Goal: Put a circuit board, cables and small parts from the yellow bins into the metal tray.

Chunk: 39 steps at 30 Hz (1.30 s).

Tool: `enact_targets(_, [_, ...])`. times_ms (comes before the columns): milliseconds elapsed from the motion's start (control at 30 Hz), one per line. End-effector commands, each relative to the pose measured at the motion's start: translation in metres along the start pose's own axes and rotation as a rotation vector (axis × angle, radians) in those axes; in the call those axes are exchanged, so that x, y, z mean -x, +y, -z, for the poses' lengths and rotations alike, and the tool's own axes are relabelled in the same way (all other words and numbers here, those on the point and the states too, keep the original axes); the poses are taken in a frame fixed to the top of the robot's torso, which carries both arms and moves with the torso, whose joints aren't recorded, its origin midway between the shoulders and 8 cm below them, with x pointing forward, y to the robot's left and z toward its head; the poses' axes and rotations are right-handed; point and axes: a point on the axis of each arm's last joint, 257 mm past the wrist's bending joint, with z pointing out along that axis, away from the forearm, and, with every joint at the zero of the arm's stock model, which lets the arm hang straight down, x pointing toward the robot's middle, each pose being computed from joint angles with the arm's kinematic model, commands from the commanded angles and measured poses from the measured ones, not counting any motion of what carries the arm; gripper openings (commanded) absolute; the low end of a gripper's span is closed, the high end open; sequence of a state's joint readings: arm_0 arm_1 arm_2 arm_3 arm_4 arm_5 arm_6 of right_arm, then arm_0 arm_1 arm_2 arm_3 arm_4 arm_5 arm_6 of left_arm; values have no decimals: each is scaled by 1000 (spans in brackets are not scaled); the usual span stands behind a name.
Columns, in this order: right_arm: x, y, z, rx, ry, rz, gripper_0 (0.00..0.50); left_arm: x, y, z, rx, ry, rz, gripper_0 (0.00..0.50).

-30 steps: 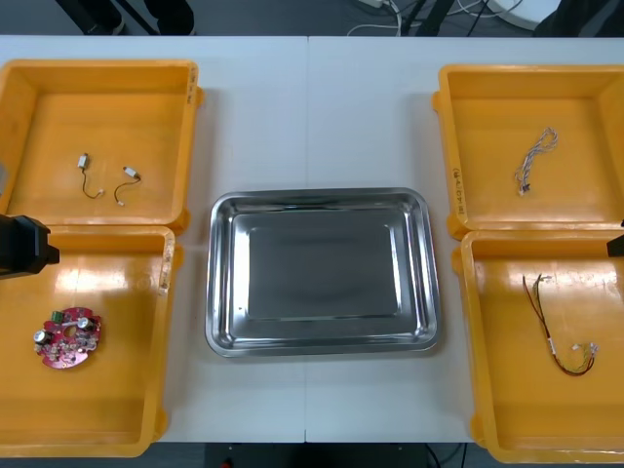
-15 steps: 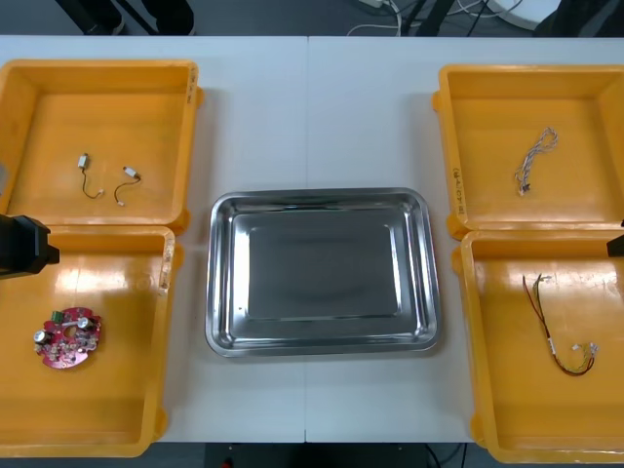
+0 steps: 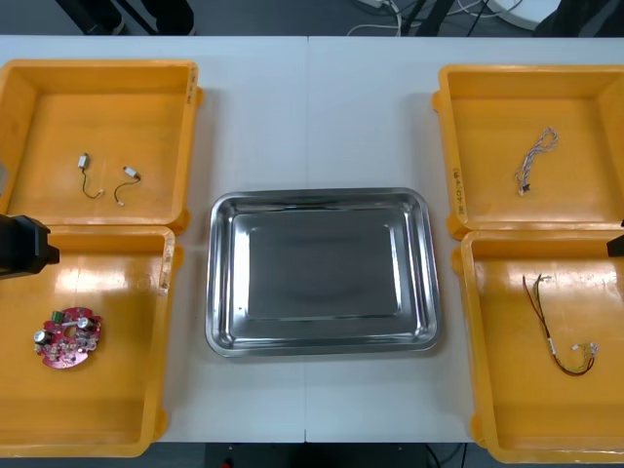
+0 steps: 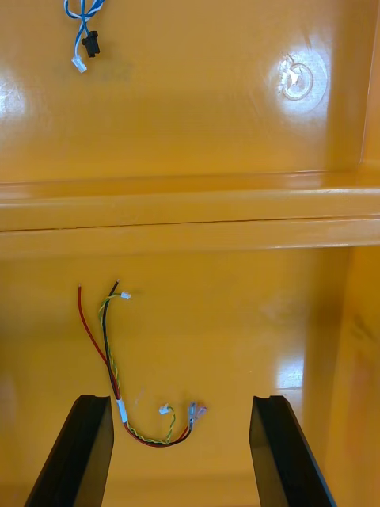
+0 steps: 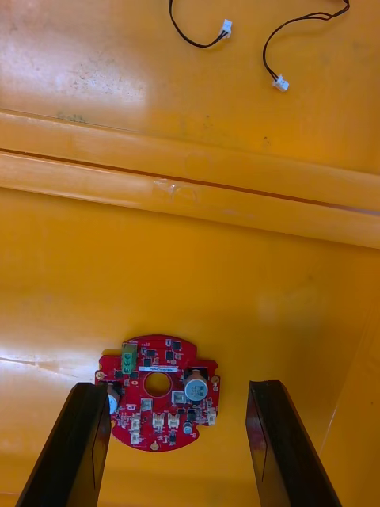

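The tabletop (image 3: 312, 107) is holding four yellow bins (image 3: 187, 146), with the shiny tray (image 3: 322, 198) lying between them. The left pincer (image 5: 178, 388) is hanging spread wide over the red round board (image 5: 158, 405). The right pincer (image 4: 180, 398) is hanging spread wide over the red and yellow cable (image 4: 120, 409).

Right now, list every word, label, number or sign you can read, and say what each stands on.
None reads legibly.
Dark vertical print on the rim of the far right yellow plastic bin: too small to read.
White strip label on the round red circuit board, below the left gripper's open jaws: too small.
Moulded round stamp in that bin's floor, beyond the right gripper's open jaws: blurred.
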<state>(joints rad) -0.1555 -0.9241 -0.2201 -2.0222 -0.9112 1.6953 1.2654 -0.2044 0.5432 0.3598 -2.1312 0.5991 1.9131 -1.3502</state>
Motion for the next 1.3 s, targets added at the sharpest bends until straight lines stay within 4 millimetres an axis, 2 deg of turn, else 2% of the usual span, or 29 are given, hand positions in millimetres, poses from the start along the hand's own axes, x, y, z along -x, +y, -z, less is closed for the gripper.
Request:
enact_targets(33, [7,-9,13,-21,-31,8,500,4,19,15,52,-26,-91,500])
enact_targets(1300, [7,-9,13,-21,-31,8,500,4,19,15,52,-26,-91,500])
